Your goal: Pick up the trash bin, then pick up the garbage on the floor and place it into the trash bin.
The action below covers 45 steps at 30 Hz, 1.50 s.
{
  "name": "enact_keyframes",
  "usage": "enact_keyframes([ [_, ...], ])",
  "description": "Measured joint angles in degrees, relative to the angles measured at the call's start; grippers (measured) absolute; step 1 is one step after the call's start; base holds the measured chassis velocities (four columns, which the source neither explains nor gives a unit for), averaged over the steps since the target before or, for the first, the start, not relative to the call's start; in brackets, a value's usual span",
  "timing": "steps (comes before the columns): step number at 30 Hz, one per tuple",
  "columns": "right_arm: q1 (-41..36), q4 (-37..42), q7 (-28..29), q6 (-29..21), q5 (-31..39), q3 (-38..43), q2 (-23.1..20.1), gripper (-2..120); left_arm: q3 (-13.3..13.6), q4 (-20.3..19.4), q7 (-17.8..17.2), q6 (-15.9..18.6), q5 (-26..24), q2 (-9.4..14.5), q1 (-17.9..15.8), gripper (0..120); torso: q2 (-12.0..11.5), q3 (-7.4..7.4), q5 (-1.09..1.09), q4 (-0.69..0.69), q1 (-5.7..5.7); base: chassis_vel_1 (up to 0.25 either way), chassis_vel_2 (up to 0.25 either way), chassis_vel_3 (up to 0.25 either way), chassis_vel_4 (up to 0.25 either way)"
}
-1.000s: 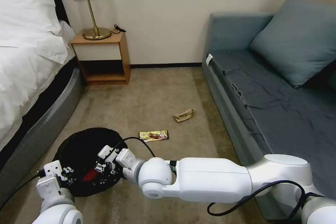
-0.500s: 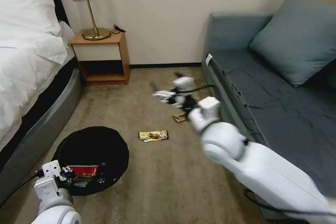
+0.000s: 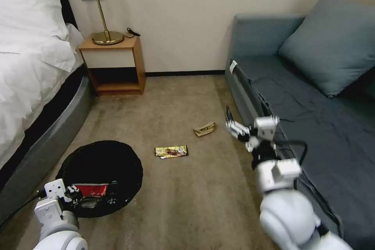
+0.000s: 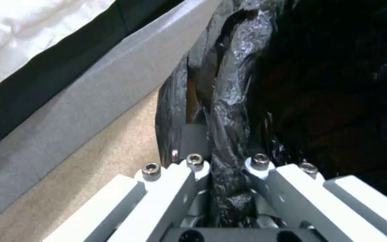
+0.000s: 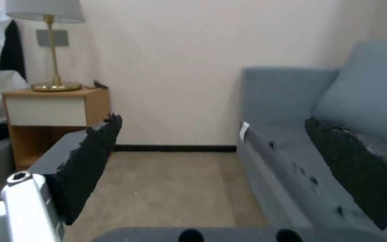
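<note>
trash bin (image 3: 99,172) black-lined, upright on carpet, red-white wrapper (image 3: 90,190) inside. gold snack wrapper (image 3: 171,151) flat on floor; crumpled tan paper (image 3: 204,129) just beyond it.

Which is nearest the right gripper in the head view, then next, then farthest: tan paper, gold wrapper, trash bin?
From the right gripper, open beside the sofa:
1. Tan paper, on the carpet just to its left.
2. Gold wrapper, farther left, mid-floor.
3. Trash bin, far left by the bed, rim held by the left gripper.

trash bin (image 3: 99,164): black crinkly liner | wrapper in bin (image 3: 90,190): red | snack wrapper (image 3: 171,151): gold-brown | crumpled paper (image 3: 204,129): tan | floor (image 3: 175,101): beige carpet | sofa (image 3: 312,97): blue-grey | nightstand (image 3: 113,64): orange wood
</note>
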Motion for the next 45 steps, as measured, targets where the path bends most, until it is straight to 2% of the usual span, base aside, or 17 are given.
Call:
enact_keyframes([
  [2, -2.3, -0.2, -0.26, 0.97, -1.81, -0.88, 1.92, 100, -0.07, -0.19, 0.05, -0.09, -0.05, 0.04, 0.12, 3, 0.0, 0.0, -0.01, 0.0, 0.0, 0.0, 0.0, 0.0, 0.0],
  [7, -4.82, -1.54, -1.78, 4.31, -4.8, -1.99, 3.6, 100, -0.2, -0.68, 0.22, -0.14, -0.13, 0.07, 0.32, 3, 0.0, 0.0, -0.01, 0.0, 0.0, 0.0, 0.0, 0.0, 0.0],
  [21, -3.89, -3.35, -3.3, 6.42, -5.02, -3.67, 2.89, 100, -0.37, -1.41, 0.23, -0.27, -0.06, -0.45, 1.06, 3, 0.0, 0.0, 0.0, 0.0, -0.01, -0.016, 0.012, 0.016, -0.01],
  [45, -1.09, -5.26, -3.28, 6.57, -3.75, -4.79, 1.87, 100, -0.74, -0.94, 0.25, -0.44, -0.13, -0.64, 0.13, 3, -0.01, 0.02, 0.01, 0.0, 0.01, -0.17, 0.172, 0.179, -0.172],
])
